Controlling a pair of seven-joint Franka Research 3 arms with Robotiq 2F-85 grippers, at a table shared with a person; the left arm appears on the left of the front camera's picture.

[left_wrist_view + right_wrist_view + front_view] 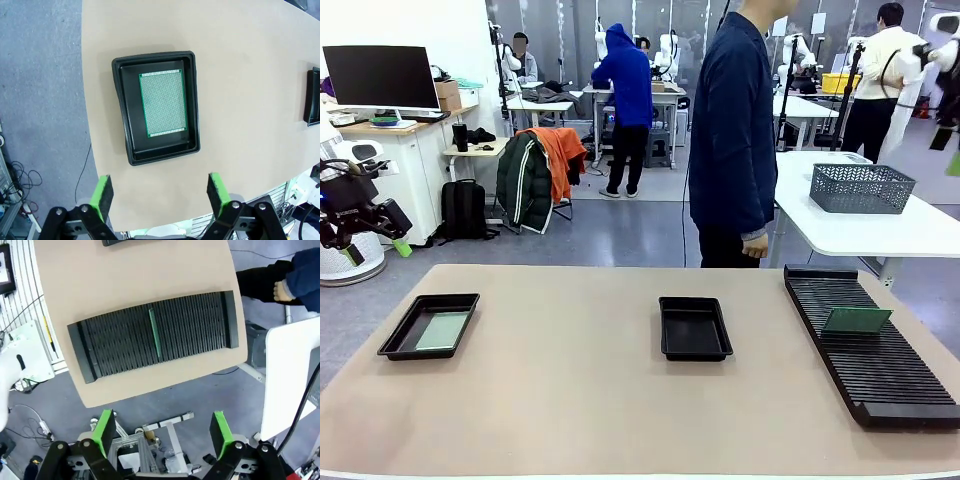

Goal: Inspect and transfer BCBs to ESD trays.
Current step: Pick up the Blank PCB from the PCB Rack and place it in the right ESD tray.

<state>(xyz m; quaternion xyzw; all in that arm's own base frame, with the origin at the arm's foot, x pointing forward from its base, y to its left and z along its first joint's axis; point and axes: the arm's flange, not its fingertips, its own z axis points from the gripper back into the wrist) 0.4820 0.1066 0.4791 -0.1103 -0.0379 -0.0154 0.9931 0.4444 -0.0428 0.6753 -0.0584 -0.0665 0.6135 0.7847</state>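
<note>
One BCB (163,103), pale green, lies flat in the left ESD tray (131,125), also seen in the front view as the board (440,331) in its tray (402,340). My left gripper (160,192) hangs open high above that tray, off the table's left edge (378,248). The middle ESD tray (695,350) holds nothing. Another BCB (856,320) stands in the black slotted rack (890,385); the right wrist view shows it edge-on (155,332). Well above the rack (200,325), out past the table's edge, my right gripper (162,432) is open.
A person (735,130) stands at the far side of the table, a hand (755,245) hanging by the rack's far end. Behind, a white table (880,230) carries a grey mesh basket (861,187). Bare tabletop lies between the trays and rack.
</note>
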